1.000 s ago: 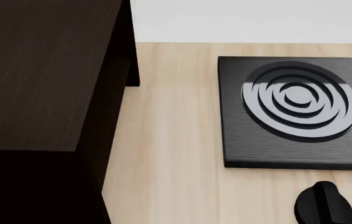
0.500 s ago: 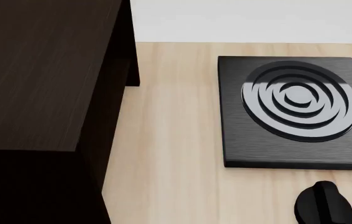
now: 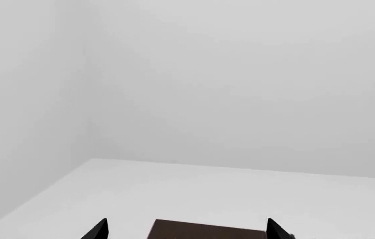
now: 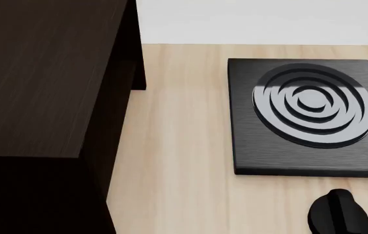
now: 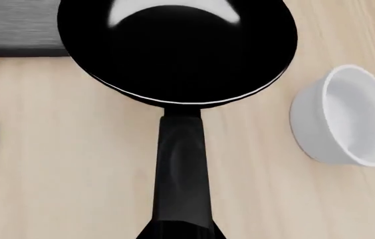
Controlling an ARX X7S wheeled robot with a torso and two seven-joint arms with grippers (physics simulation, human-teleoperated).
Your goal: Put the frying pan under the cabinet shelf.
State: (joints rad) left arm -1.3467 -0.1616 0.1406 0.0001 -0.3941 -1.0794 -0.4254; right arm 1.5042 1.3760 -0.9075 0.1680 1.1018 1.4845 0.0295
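Note:
The glossy black frying pan [image 5: 177, 47] fills the right wrist view, its long handle [image 5: 181, 169] running back to my right gripper [image 5: 181, 231]. The dark jaws meet around the handle's near end, shut on it, and hide the loop hole. Pan and right gripper are out of the head view. The dark brown cabinet shelf [image 4: 41, 78] stands at the left of the head view on the light wood table [image 4: 171, 146]. My left gripper [image 3: 186, 231] is open, with only its two black fingertips [image 3: 100, 230] showing, above a piece of dark brown wood [image 3: 207, 231].
A square black stove plate [image 4: 308, 114] with concentric rings lies at the head view's right; its corner [image 5: 15, 25] shows beside the pan. A black knob [image 4: 339, 214] sits in front of it. A white bowl [image 5: 346, 117] stands close beside the pan. Grey walls surround the left gripper.

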